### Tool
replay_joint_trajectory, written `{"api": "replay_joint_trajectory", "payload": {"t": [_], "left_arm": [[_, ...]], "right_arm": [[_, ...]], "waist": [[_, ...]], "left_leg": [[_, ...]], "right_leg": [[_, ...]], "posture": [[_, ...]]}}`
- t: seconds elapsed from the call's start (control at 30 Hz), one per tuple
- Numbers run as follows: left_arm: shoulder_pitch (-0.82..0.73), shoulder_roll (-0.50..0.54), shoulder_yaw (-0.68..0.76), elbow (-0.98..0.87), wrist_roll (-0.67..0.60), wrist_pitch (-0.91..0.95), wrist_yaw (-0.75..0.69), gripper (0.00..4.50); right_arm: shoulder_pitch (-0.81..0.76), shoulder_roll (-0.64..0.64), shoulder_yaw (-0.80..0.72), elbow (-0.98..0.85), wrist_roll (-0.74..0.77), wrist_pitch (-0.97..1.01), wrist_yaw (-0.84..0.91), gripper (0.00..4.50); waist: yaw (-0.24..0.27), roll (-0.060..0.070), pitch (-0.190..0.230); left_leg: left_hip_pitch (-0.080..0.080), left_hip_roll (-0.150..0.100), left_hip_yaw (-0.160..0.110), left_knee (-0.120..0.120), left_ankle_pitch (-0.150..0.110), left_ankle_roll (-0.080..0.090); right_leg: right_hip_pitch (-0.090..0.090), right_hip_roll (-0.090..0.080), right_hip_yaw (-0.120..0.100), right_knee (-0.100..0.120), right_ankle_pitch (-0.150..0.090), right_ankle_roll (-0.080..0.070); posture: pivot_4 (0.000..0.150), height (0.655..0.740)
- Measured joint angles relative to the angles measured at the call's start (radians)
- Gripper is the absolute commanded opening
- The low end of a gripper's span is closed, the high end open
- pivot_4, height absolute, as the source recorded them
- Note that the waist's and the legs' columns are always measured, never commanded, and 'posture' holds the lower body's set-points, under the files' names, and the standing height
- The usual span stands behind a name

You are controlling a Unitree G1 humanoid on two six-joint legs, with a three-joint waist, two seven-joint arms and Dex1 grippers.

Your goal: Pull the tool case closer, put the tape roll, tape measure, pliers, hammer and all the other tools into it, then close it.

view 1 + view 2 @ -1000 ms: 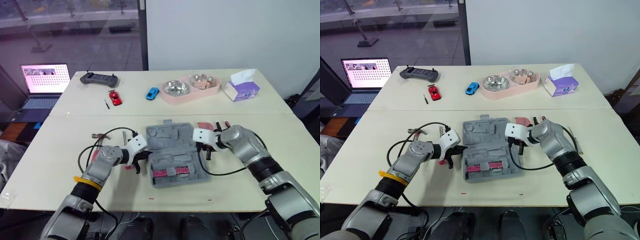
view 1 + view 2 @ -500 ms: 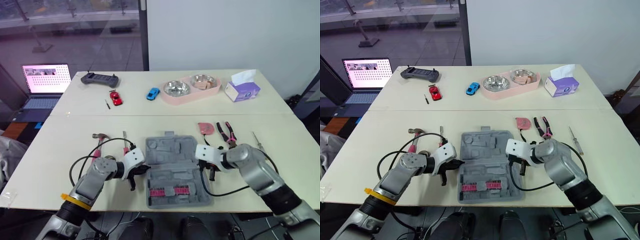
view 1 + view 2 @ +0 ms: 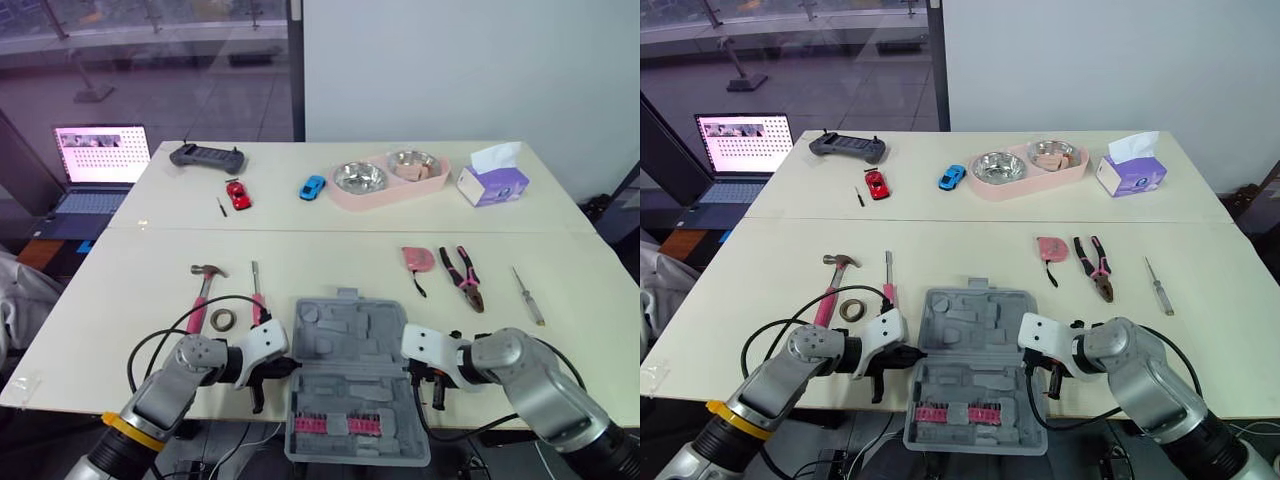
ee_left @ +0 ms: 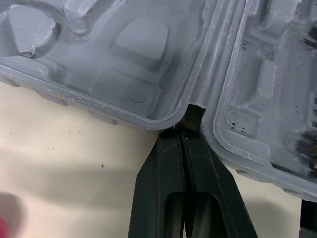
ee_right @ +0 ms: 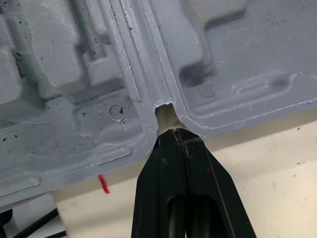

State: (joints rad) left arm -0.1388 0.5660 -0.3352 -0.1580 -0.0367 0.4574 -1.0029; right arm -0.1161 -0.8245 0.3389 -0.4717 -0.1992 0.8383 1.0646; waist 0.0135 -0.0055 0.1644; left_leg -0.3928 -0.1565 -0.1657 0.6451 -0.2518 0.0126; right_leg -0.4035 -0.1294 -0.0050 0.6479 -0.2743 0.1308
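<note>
An open grey tool case (image 3: 355, 385) lies flat at the lower centre of the frame, at the near edge of the pale table (image 3: 120, 300). Its front half, with a row of pink bits (image 3: 345, 425), seems to overhang that edge.

The left gripper (image 3: 262, 372) sits at the case's left side and the right gripper (image 3: 437, 378) at its right side. Each has its two black fingers pressed flat together with nothing between them. The tips are tucked into the notch where the two halves hinge, a hold that looks meant for dragging the case evenly from both sides.

The tools lie outside the case in the middle of the frame. A hammer (image 3: 204, 290), tape roll (image 3: 223, 319) and pink-handled screwdriver (image 3: 256, 295) are left of centre. A tape measure (image 3: 415, 259), pliers (image 3: 466, 279) and a thin screwdriver (image 3: 526, 295) are to the right. Packing has probably not begun.
</note>
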Motion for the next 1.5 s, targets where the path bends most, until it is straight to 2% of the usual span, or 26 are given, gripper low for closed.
{"api": "replay_joint_trajectory", "payload": {"t": [0.43, 0.6, 0.73, 0.83, 1.0, 1.07, 1.2, 1.3, 1.33, 1.43, 1.5], "left_arm": [[0.001, 0.02, -0.006, 0.003, -0.019, -0.006, 0.0, 0.05], [-0.005, 0.035, 0.001, 0.021, -0.037, -0.008, -0.001, 0.05], [-0.021, 0.082, 0.025, 0.041, -0.056, -0.008, -0.017, 0.05], [-0.019, 0.156, 0.1, 0.058, -0.091, 0.003, -0.045, 0.05], [0.028, 0.253, 0.441, -0.019, -0.372, 0.11, -0.145, 0.05], [0.083, 0.311, 0.531, -0.007, -0.422, 0.117, -0.193, 0.05], [0.224, 0.392, 0.636, 0.152, -0.407, 0.051, -0.244, 0.05], [0.271, 0.403, 0.687, 0.302, -0.371, -0.045, -0.236, 0.0], [0.283, 0.409, 0.709, 0.365, -0.353, -0.087, -0.23, 0.0], [0.273, 0.413, 0.749, 0.509, -0.328, -0.19, -0.207, 0.85], [0.251, 0.413, 0.76, 0.592, -0.317, -0.241, -0.177, 1.97]], "right_arm": [[-0.001, -0.021, 0.003, 0.001, 0.046, 0.01, -0.048, 0.0], [0.014, -0.082, -0.011, 0.015, 0.065, -0.018, -0.049, 0.0], [0.048, -0.125, -0.082, 0.051, 0.1, -0.058, -0.049, 0.0], [0.097, -0.141, -0.221, 0.064, 0.177, -0.115, -0.034, 0.0], [0.257, -0.127, -0.641, 0.07, 0.385, -0.207, 0.057, 0.0], [0.312, -0.121, -0.768, 0.1, 0.434, -0.233, 0.084, 0.0], [0.396, -0.112, -0.948, 0.23, 0.488, -0.291, 0.123, 0.0], [0.431, -0.107, -1.027, 0.33, 0.498, -0.371, 0.127, 0.84], [0.442, -0.106, -1.047, 0.374, 0.497, -0.404, 0.125, 1.37], [0.475, -0.1, -1.069, 0.452, 0.496, -0.479, 0.123, 2.81], [0.482, -0.097, -1.069, 0.513, 0.486, -0.535, 0.106, 3.96]], "waist": [[0.0, 0.0, 0.0], [0.001, 0.0, 0.0], [0.0, 0.0, 0.001], [0.0, 0.0, 0.001], [0.003, 0.0, 0.002], [0.001, 0.0, 0.002], [-0.001, 0.002, 0.003], [0.0, 0.002, 0.004], [0.001, 0.002, 0.004], [0.003, 0.003, 0.004], [0.002, 0.003, 0.004]], "left_leg": [[0.0, 0.0, 0.0, 0.0, 0.0, 0.0], [0.0, 0.0, 0.0, 0.0, 0.0, 0.0], [-0.001, 0.001, 0.0, 0.0, 0.0, 0.0], [-0.002, 0.003, 0.001, 0.0, 0.0, 0.0], [-0.006, 0.005, 0.0, 0.0, 0.0, 0.0], [-0.005, 0.005, 0.0, -0.001, -0.001, 0.0], [-0.003, 0.008, 0.004, -0.002, -0.002, 0.0], [-0.002, 0.01, 0.004, -0.002, -0.003, -0.003], [-0.001, 0.012, 0.004, -0.002, -0.003, -0.003], [-0.001, 0.012, 0.005, -0.002, -0.004, -0.003], [-0.001, 0.012, 0.005, -0.004, -0.004, -0.003]], "right_leg": [[0.0, 0.0, 0.0, 0.0, 0.0, 0.0], [0.0, 0.0, 0.0, 0.0, 0.0, 0.0], [0.0, 0.001, 0.0, 0.0, 0.0, 0.0], [0.0, 0.003, 0.0, 0.0, 0.0, -0.001], [-0.002, 0.005, 0.0, -0.002, 0.001, -0.001], [-0.002, 0.005, 0.0, -0.003, 0.001, -0.002], [-0.001, 0.005, 0.001, -0.005, 0.0, -0.007], [0.0, 0.007, 0.001, -0.01, 0.0, -0.01], [0.001, 0.009, 0.001, -0.014, 0.001, -0.011], [0.002, 0.009, 0.002, -0.016, 0.001, -0.011], [0.001, 0.008, 0.002, -0.017, 0.002, -0.011]], "posture": [[0.15, 0.74], [0.15, 0.74], [0.15, 0.74], [0.15, 0.74], [0.15, 0.74], [0.15, 0.74], [0.15, 0.74], [0.15, 0.74], [0.15, 0.74], [0.15, 0.74], [0.15, 0.74]]}}
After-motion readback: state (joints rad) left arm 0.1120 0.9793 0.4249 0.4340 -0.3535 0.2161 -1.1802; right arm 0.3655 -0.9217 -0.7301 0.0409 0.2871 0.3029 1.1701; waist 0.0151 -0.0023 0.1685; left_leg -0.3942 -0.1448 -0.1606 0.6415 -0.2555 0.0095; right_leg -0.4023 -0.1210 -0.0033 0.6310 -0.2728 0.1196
